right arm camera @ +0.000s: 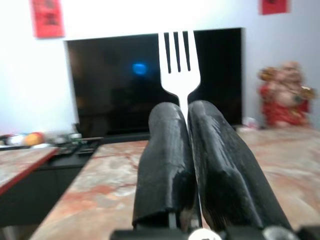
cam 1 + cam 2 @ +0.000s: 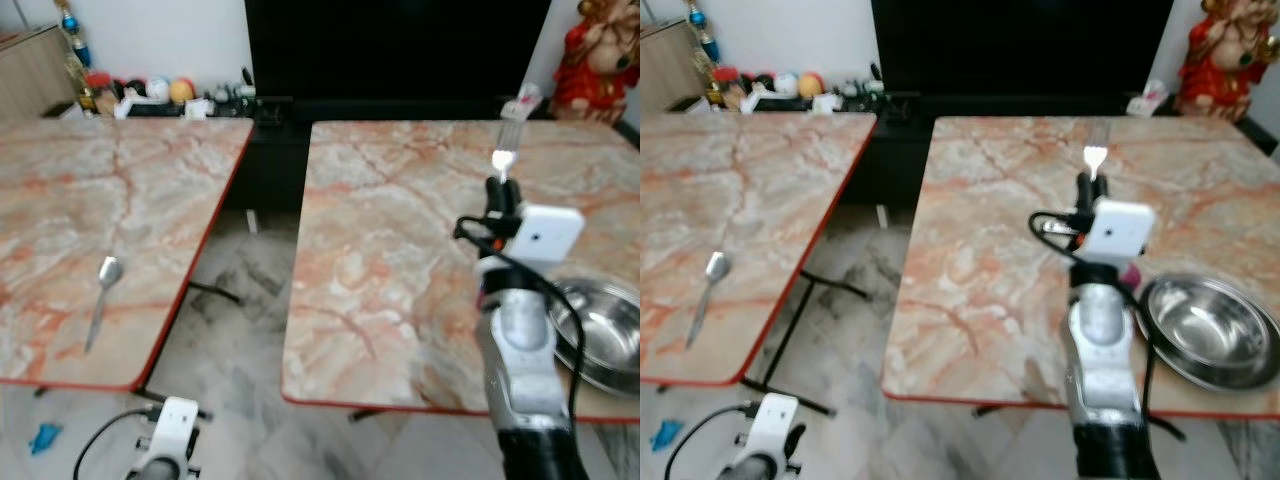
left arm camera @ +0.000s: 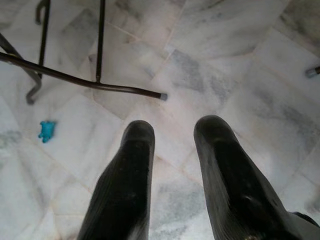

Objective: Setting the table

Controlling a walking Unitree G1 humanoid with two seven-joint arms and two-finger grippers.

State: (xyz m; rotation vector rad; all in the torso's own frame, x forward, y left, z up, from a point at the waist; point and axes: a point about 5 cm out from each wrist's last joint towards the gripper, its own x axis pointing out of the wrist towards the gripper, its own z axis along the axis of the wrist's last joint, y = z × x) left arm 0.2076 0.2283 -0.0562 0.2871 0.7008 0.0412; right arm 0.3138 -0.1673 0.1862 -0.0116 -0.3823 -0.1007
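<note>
Head views, L to R: left worktop point(image 2: 150, 180), marble-look w/ red edge, fills upper left. Spoon point(image 2: 102, 297) lies on it at left-centre of frame, bowl end up-frame, handle toward near edge. Clutter of small items point(image 2: 150, 92) along the wall at top left, blurred. Left hand point(image 3: 172, 150) hangs low at bottom left over the marble floor point(image 3: 225, 60); in wrist view its two black fingers stand apart w/ a clear gap, nothing between them. Dark table leg bars point(image 3: 80, 80) and a small blue scrap point(image 3: 46, 131) on the floor nearby. Black TV point(image 2: 400, 45) top centre.

Right worktop point(image 2: 400, 260) fills centre-right. Right hand point(image 1: 187, 150) raised above it, right of centre, fingers pressed together on a fork point(image 1: 179, 65), tines pointing up past the fingertips. Steel bowl point(image 2: 1210, 335) at lower right of frame, sits on right worktop near its front edge, just beside the arm. Red figurine point(image 2: 1225, 55) top right.
</note>
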